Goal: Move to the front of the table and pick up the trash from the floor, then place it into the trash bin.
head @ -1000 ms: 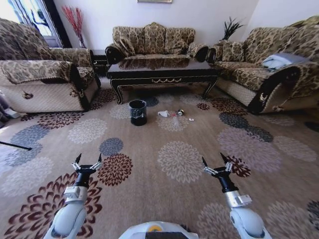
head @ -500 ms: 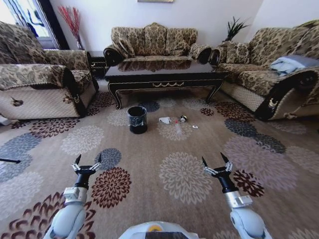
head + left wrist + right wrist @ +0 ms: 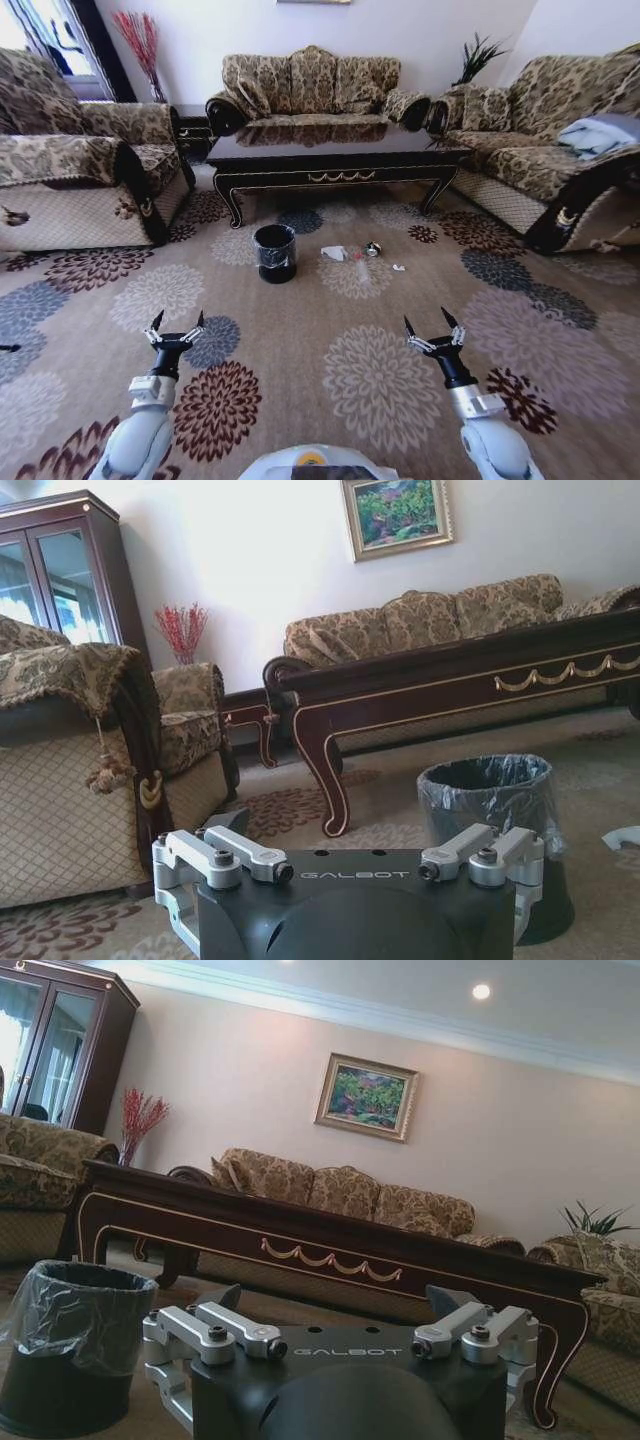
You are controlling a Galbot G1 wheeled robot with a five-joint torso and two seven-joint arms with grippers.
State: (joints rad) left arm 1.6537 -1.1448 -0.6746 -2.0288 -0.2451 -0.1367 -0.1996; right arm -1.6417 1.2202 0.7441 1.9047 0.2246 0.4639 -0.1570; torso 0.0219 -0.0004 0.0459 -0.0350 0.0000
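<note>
Both arms reach forward low, left gripper (image 3: 175, 323) and right gripper (image 3: 432, 325) spread.

"GALBOT" on left claw (image 3: 354, 832) and right claw (image 3: 336, 1311) housings

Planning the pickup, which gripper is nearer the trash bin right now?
Left. The left gripper hangs over the carpet nearer the trash bin; the right gripper is farther off, on the bin's other side.

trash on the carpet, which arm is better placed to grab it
Probably the right. The trash lies right of the trash bin, in front of the table, nearer the right gripper side than the left gripper. Both hang open and far short, so it's a slight edge.
</note>
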